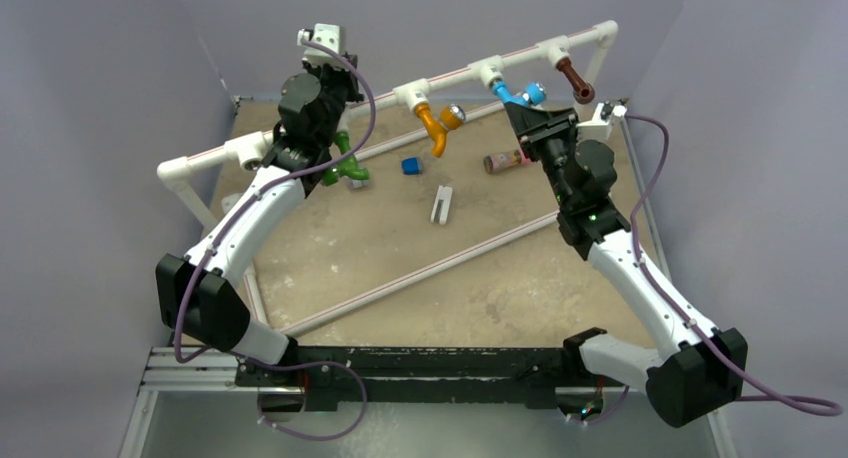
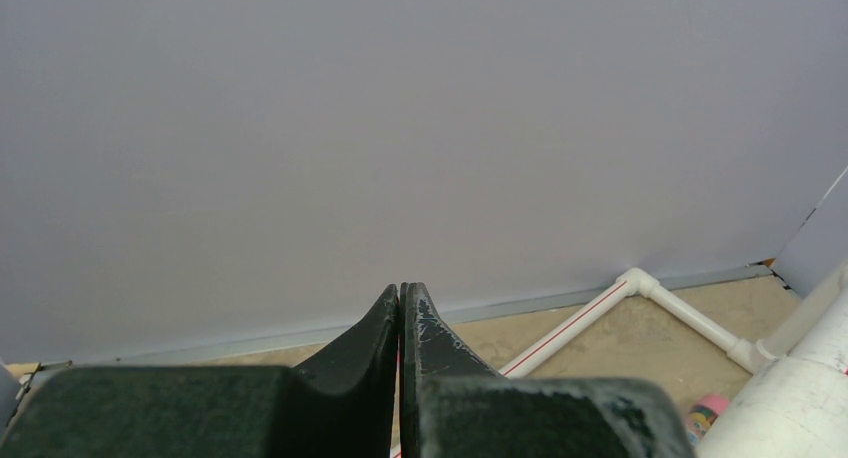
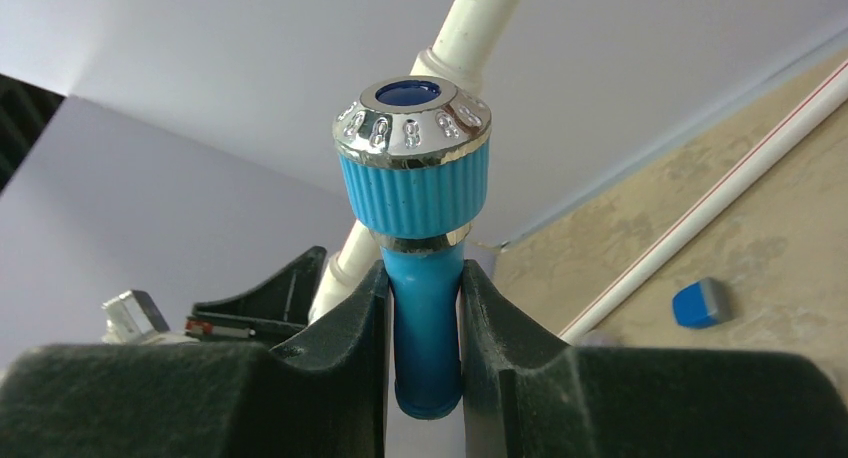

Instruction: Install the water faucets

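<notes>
Grey walls enclose a tan board (image 1: 470, 298) crossed by a raised white pipe (image 1: 450, 79). Top view: the orange faucet (image 1: 432, 128), blue faucet (image 1: 518, 95) and brown faucet (image 1: 573, 77) hang at the pipe's tees, each slanting toward the arms. The green faucet (image 1: 348, 164) sits by the pipe's second tee from the left, partly hidden by the left arm; whether it is fitted cannot be told. Right wrist view only: the right gripper (image 3: 423, 288) clamps the blue faucet's stem at a narrow gap, long axis upright in the picture, silver-rimmed knob uppermost, spout pointing down between the fingers. Left wrist view: the left gripper (image 2: 401, 303) is pressed together on nothing, facing the wall; from above its fingers are hidden.
</notes>
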